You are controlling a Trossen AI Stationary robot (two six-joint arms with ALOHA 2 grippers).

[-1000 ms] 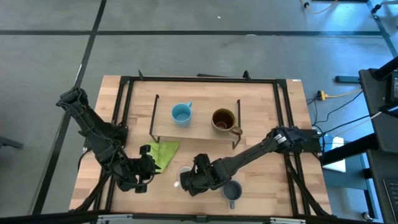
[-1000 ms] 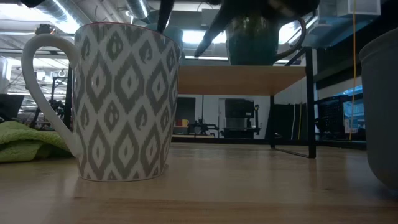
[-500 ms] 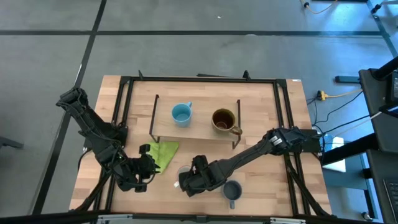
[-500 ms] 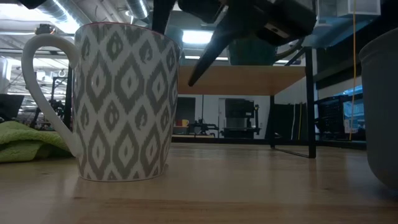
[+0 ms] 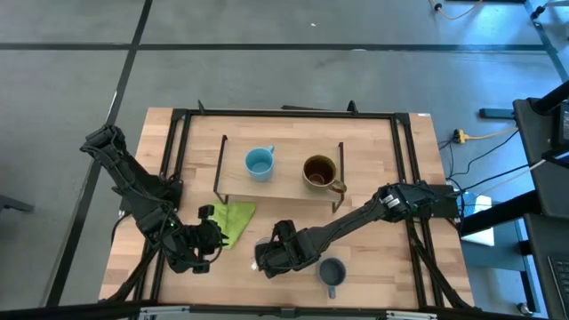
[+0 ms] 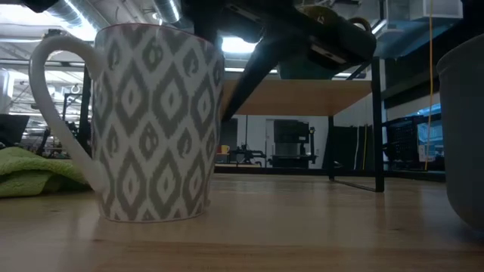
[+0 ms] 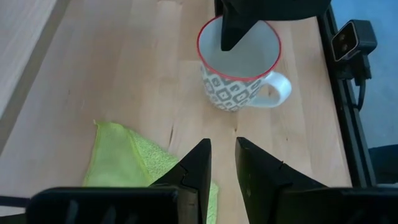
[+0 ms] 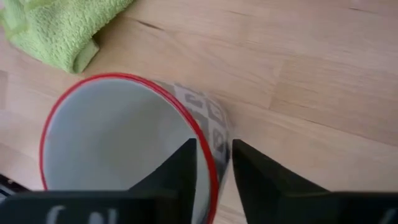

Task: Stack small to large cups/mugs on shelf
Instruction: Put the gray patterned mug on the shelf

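A white mug with a grey diamond pattern and a red rim [image 7: 239,74] [image 6: 151,128] stands on the table near its front edge. My right gripper [image 8: 214,152] [image 5: 264,260] reaches down onto it and is closing on its rim. A grey-blue mug [image 5: 332,272] stands just right of it. On the shelf [image 5: 284,184] stand a light blue mug [image 5: 259,164] and a brown mug [image 5: 320,172]. My left gripper [image 7: 224,146] [image 5: 207,249] hovers to the left, over the green cloth's edge, with a narrow gap between its fingers and nothing in it. My right gripper is closing on the white mug's rim [image 8: 210,163] on the side away from the handle [image 7: 280,90]. One finger [image 8: 180,168] is inside the mug and the other [image 8: 255,177] outside against its wall. The fingers come steeply from above. The mug's base is on the table.
A green cloth [image 5: 233,219] lies between my left gripper and the shelf's left end. The shelf's black wire ends [image 5: 220,169] rise at its sides. Black frame rails [image 5: 169,178] run along the table's edges. Bare wood lies in front of the shelf.
My right gripper has sunk onto the white mug, its outer finger coming down alongside the mug's wall in the low view. The mug has shifted a little on the table, toward the near edge. My left arm has kept still.
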